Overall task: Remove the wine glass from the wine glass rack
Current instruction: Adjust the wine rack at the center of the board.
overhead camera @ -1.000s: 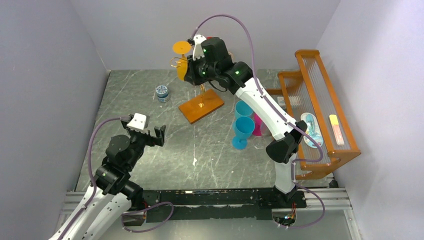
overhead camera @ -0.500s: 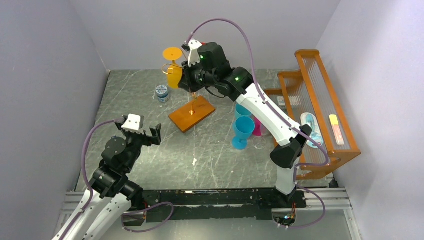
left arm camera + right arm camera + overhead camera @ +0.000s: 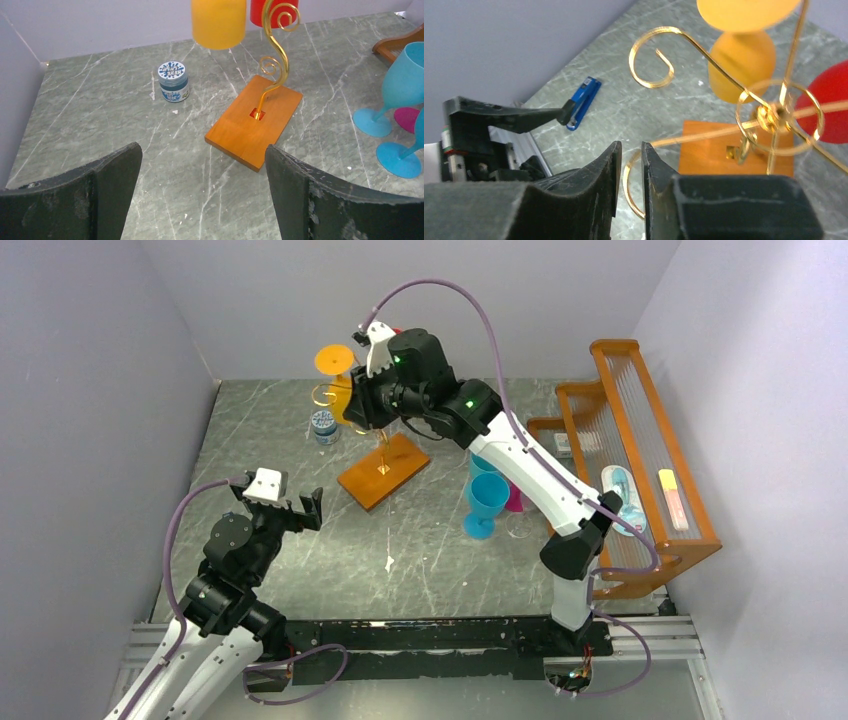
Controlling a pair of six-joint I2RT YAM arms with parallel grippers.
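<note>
1. Right fingers (image 3: 606, 175) almost pressed together with only a slim slit between, up among the gold scrolls. Gold curl visible through that slit, but impossible to tell whether pinched or merely behind. Left fingers (image 3: 115, 170) spread wide, holding nothing, high over the bench (image 3: 100, 125), well apart from the rack.
2. Orange wine glass (image 3: 218, 22) hanging upside down from a scroll arm of the wine glass rack (image 3: 250, 130), foot on top, bowl below. Near the right fingers, but not gripped.
3. Step in hand, by judgement: lining up for the grasp. Next: open wider, close on the stem below the foot, then slide out along the scroll without dragging the light rack.
4. Containers:
   - red glass (image 3: 831, 102), also inverted on the rack, so holding nothing
   - blue goblets (image 3: 488, 498), upright on the bench, seemingly empty
   - lidded blue-and-white jar (image 3: 173, 81), contents hidden
   - orange wooden frame (image 3: 612, 346), carrying a yellow-and-pink stick (image 3: 672, 498) and a blue-patterned piece (image 3: 622, 498)
</note>
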